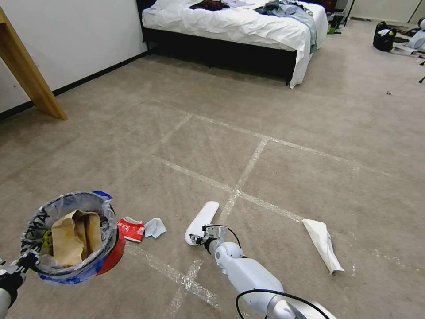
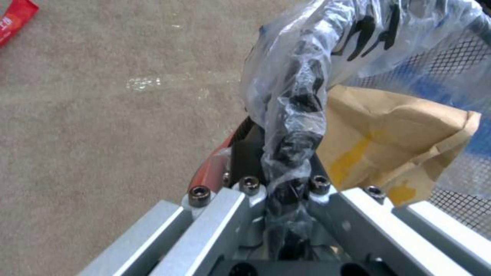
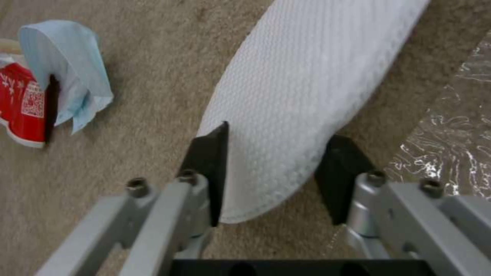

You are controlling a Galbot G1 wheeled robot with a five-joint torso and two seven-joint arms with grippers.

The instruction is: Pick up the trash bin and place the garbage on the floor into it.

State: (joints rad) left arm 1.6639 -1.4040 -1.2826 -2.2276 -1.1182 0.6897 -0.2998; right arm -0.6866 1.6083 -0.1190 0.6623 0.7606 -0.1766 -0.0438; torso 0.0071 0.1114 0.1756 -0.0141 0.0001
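Slipper (image 3: 302,99) lies flat on the floor (image 1: 310,133); right gripper (image 3: 276,176) jaws wide around its end, ready to squeeze; left gripper (image 2: 286,199) pinches the trash bin (image 1: 71,239) rim, keeping it up near the litter.

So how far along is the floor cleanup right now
Done: the left gripper holds the bin by its rim, a brown paper bag already inside. In hand: the right gripper is open around the white slipper's end. Left on the carpet: red wrapper, blue scrap, white tissue.
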